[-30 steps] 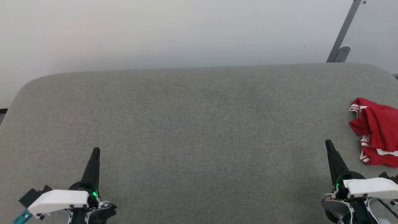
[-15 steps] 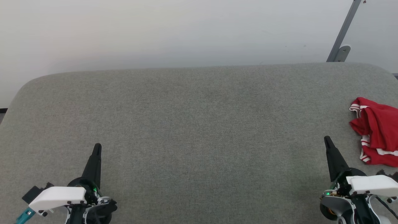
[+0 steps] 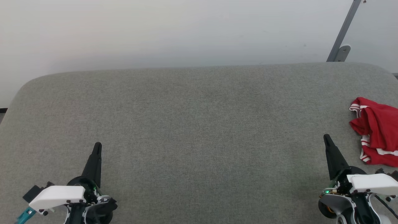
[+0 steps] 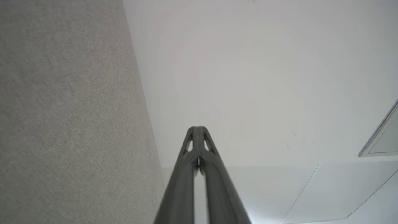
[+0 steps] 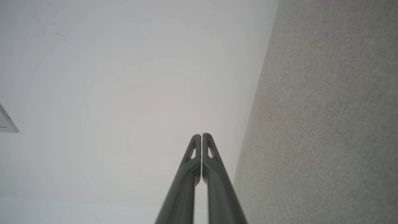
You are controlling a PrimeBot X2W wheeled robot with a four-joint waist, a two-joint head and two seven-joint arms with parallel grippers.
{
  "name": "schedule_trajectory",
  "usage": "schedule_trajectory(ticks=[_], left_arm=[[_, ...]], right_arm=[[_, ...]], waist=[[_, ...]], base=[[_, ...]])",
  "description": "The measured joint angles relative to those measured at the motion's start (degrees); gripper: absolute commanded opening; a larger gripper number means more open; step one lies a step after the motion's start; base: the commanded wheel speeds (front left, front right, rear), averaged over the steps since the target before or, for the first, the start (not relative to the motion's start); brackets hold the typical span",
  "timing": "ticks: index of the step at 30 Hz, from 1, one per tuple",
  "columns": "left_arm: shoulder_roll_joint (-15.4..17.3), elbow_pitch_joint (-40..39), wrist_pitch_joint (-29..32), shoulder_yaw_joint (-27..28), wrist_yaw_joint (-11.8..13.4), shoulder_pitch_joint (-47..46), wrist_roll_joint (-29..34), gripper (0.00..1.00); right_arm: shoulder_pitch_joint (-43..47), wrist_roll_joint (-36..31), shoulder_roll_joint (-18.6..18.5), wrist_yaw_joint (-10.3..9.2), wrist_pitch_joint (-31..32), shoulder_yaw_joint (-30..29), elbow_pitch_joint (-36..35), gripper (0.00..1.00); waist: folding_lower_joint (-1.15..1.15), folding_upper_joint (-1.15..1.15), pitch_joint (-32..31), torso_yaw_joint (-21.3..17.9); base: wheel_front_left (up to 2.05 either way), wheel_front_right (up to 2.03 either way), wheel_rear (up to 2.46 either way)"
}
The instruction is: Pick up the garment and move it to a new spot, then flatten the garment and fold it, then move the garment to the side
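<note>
Across the lower part of the head view spreads the grey fabric-covered table (image 3: 199,124), its far corners rounded and its near edge and right side cut off by the frame. Behind the table's far edge rises a plain pale wall (image 3: 186,31), and beyond the table's far right corner a grey metal strut (image 3: 345,26) leans upward, its top cut off. At the table's right side lies a crumpled red cloth (image 3: 377,133) with red-and-white striped trim. The frame edge cuts it, no lettering or number shows on its folds, and so whether it is the garment cannot be told. Near the table's front left, the left gripper (image 3: 97,145) hangs with its dark fingers pressed together, holding nothing; its wrist view shows the tips (image 4: 197,128) meeting against the wall. Near the table's front right, the right gripper (image 3: 326,137) is likewise closed and empty, just short of the red cloth and apart from it, tips (image 5: 201,135) touching in its own view. A small teal part (image 3: 24,214) juts at the table's front left corner, too cropped to identify.
</note>
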Motion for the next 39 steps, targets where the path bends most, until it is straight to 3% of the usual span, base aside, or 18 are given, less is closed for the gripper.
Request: schedule_trajectory(ticks=[39], left_arm=[[-0.2, 0.0, 0.4, 0.3, 0.0, 0.0, 0.2, 0.00]], right_arm=[[0.0, 0.0, 0.0, 0.00, 0.0, 0.0, 0.0, 0.00]], waist=[[0.00, 0.00, 0.0, 0.0]], base=[[0.00, 0.00, 0.00]])
